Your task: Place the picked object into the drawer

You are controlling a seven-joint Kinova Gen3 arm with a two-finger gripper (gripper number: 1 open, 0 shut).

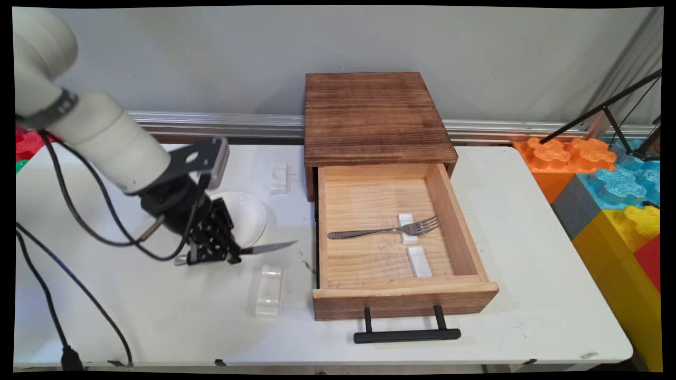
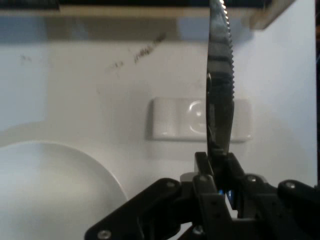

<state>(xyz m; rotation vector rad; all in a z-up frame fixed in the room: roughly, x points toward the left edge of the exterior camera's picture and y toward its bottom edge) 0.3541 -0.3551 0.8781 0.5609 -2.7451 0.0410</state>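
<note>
A table knife (image 1: 269,247) is clamped between the closed fingers of the black gripper (image 1: 232,257), over the left half of the white table (image 1: 158,316). The knife is gripped at its handle end, and the blade is seen projecting from the jaws toward the wooden drawer box (image 1: 377,119), roughly level, its tip ending short of the drawer's left wall. In the hand view the blade (image 2: 221,100) is seen from its flat side, rising straight from the gripper (image 2: 217,165), and serrations are visible along its upper part; the tip is cut off by the top of that picture. The knife's handle is mostly hidden by the fingers and linkage, but its silver-grey end can be seen.

A white bowl (image 1: 248,216) is seen just behind the gripper and is partly covered by the hand. A clear rectangular rest (image 1: 269,290) lies on the table in front of the gripper, toward the near edge. A white cutlery rest (image 1: 279,177) lies farther back, close to the box's left side; in the hand view one white rest (image 2: 175,120) is seen behind the blade.

The box stands at the table's far edge, near the middle, with its drawer (image 1: 454,221) pulled out toward the near edge. Inside it, a fork (image 1: 385,230) is laid with its neck across a small white rest (image 1: 405,219), and a second white rest (image 1: 420,262) lies bare nearer the drawer front. The black handle (image 1: 406,334) is fixed to the drawer front. Coloured foam blocks (image 1: 612,184) are seen beyond the table's right edge.
</note>
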